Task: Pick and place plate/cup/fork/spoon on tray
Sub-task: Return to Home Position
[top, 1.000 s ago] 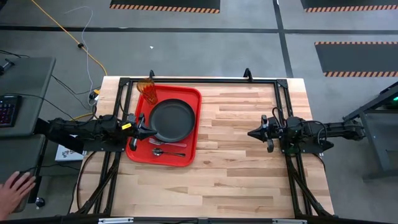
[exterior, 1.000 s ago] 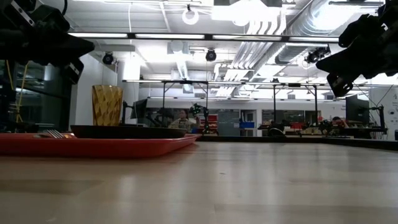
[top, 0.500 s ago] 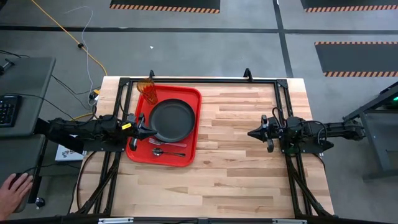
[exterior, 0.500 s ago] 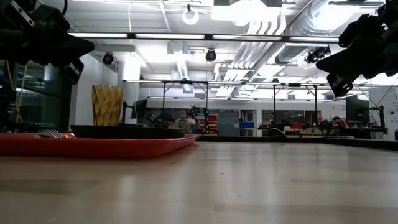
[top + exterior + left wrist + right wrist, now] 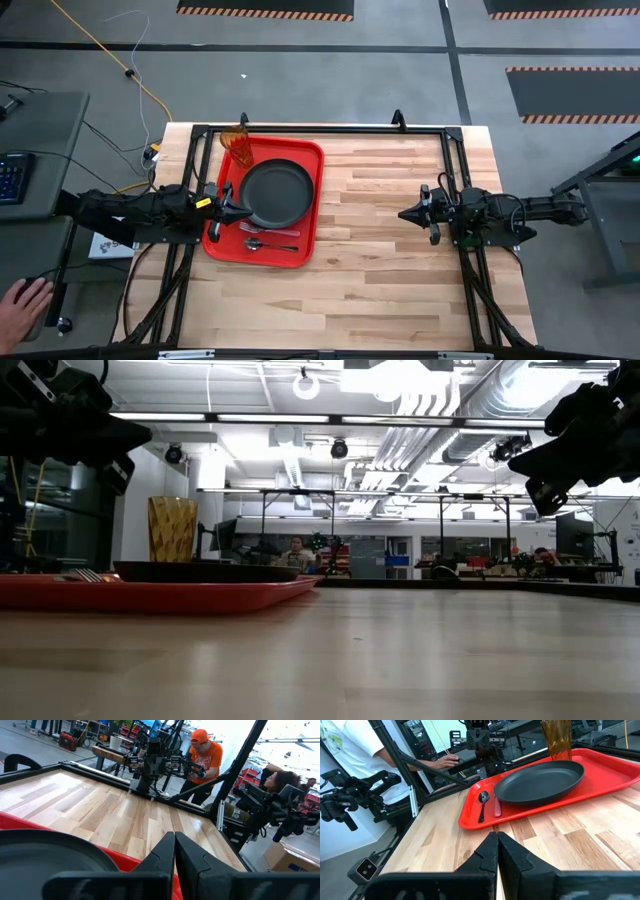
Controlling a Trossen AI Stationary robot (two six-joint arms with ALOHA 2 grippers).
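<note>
Left pincer point(image 5: 243, 211) hangs above the left side of the tray point(image 5: 310, 242), its tip over the near rim of the plate point(image 5: 277, 193). The low view puts it well up off the tabletop point(image 5: 400, 290) and touching nothing. In the left wrist view the two fingers point(image 5: 162, 852) meet along a thin seam, fully closed, with nothing between them. Right pincer point(image 5: 405, 215) sits over bare wood on the right half of the tabletop, well apart from the tray. Its fingers point(image 5: 487, 851) are likewise pressed together and empty, and it is raised clear of the surface. All task items lie on the tray. The plate is in the middle. The cup point(image 5: 240, 145) stands upright at the far left corner, just beside the plate's rim. The fork point(image 5: 262, 231) and spoon point(image 5: 270, 245) lie side by side along the near edge, with the fork between the spoon and the plate. The tray rests flat on the left half of the tabletop.
</note>
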